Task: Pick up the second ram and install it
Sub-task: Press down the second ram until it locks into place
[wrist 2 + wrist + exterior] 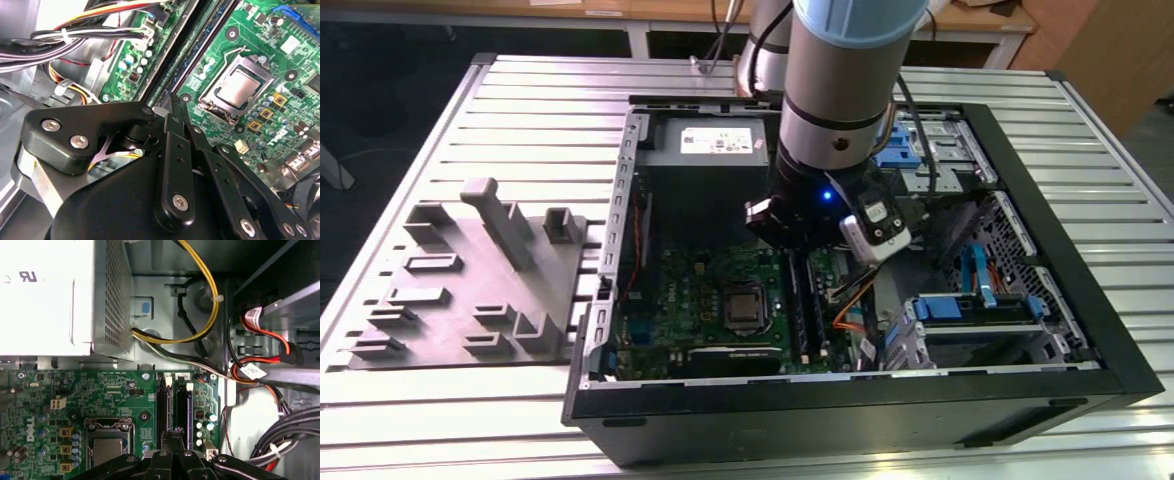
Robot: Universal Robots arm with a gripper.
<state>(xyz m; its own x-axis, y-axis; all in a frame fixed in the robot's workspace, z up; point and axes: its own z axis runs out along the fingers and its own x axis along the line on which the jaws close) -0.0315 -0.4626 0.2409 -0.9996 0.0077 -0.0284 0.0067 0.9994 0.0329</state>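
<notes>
The arm reaches straight down into the open computer case (847, 408), which lies on its side on the slatted worktop (440, 420) so that the green motherboard (100, 390) faces up and can be reached from above. In both wrist views the end effector (172, 439) has its fingers drawn together with no gap visible between the tips, and it sits directly over the pair of long black memory slots (161, 410) that run side by side next to the processor socket (107, 442). A dark stick with a bluish edge, which I take to be the second ram (186, 405), stands on edge in the slot farther from the socket, just beside the closed tips. Whether the tips actually touch its upper edge cannot be made out. Closed fingers over a seated stick suggest a blunt tip meant for pressing down rather than a grasp. The grey power supply (45, 295) and the yellow and black cables (202, 315) lie clear of the slots. A grey parts fixture (467, 290) rests on the worktop beside the case.
</notes>
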